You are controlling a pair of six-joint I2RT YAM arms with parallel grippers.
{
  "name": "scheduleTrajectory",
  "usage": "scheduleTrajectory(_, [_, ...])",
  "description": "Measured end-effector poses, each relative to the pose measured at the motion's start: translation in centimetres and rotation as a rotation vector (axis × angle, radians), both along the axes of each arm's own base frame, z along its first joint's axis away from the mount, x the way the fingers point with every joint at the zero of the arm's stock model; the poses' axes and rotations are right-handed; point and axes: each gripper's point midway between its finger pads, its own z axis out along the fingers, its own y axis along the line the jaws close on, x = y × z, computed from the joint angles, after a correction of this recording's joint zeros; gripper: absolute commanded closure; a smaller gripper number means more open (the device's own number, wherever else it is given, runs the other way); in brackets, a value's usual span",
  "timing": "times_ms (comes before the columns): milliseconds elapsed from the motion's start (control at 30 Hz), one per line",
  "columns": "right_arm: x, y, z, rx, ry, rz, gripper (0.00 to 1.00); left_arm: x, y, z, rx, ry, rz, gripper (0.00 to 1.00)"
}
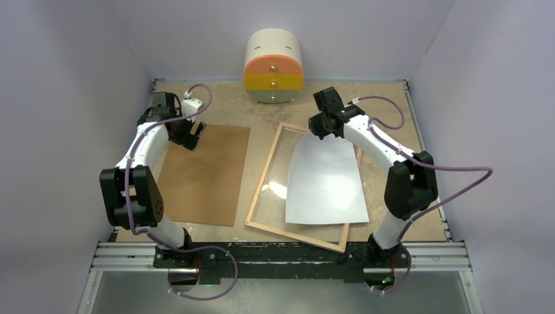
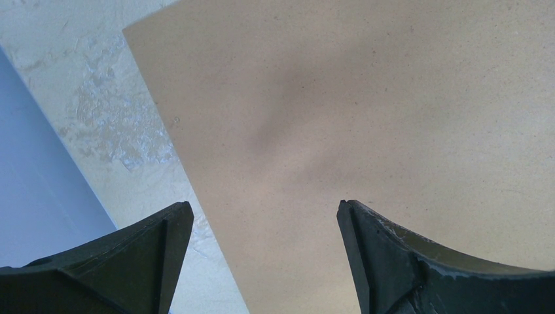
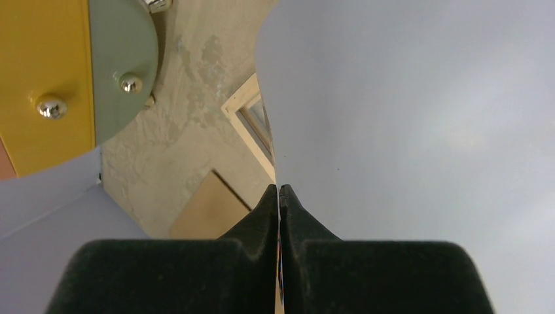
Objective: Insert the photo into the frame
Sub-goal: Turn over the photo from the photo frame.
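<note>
The photo (image 1: 325,180) shows its plain white back and lies slanted over the right half of the frame (image 1: 263,180), a wood-rimmed rectangle with a glass pane flat on the table. My right gripper (image 1: 319,127) is shut on the photo's far edge. In the right wrist view the jaws (image 3: 279,188) pinch the sheet (image 3: 419,118) edge-on, with the frame's far corner (image 3: 252,114) beyond. My left gripper (image 1: 194,136) hangs open over the far corner of the brown backing board (image 1: 206,173), with nothing between its fingers (image 2: 265,204).
A small round drawer unit (image 1: 273,65) in orange, yellow and green (image 3: 46,78) stands at the back wall, close to the right gripper. The backing board (image 2: 366,98) lies left of the frame. Grey walls enclose the table on three sides.
</note>
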Motion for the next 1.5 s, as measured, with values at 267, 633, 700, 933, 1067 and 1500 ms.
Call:
scheduleTrajectory(267, [1.3, 0.5, -2.2, 0.045, 0.041, -0.107, 1.0, -0.1, -0.2, 0.0, -0.01, 0.002, -0.006, 0.12])
scheduleTrajectory(633, [2.0, 0.5, -1.9, 0.062, 0.029, -0.169, 1.0, -1.1, -4.9, 1.0, -0.082, 0.01, -0.118, 0.1])
scheduleTrajectory(700, [2.3, 0.7, -2.1, 0.042, 0.032, -0.144, 1.0, -1.4, -6.2, 1.0, -0.086, 0.012, -0.153, 0.1])
scheduleTrajectory(933, [4.3, 1.9, -4.8, -0.123, 0.096, 0.033, 1.0, -1.8, -7.1, 1.0, -0.088, 0.017, -0.182, 0.1])
scheduleTrajectory(1067, [2.1, 0.7, -6.3, -0.198, 0.149, 0.078, 1.0, -2.0, -7.1, 0.7, -0.087, 0.023, -0.181, 0.1])
scheduleTrajectory(1500, [1.0, 0.8, -4.4, -0.258, 0.131, 0.201, 1.0, -2.0, -6.8, 0.5, -0.072, 0.026, -0.172, 0.1])
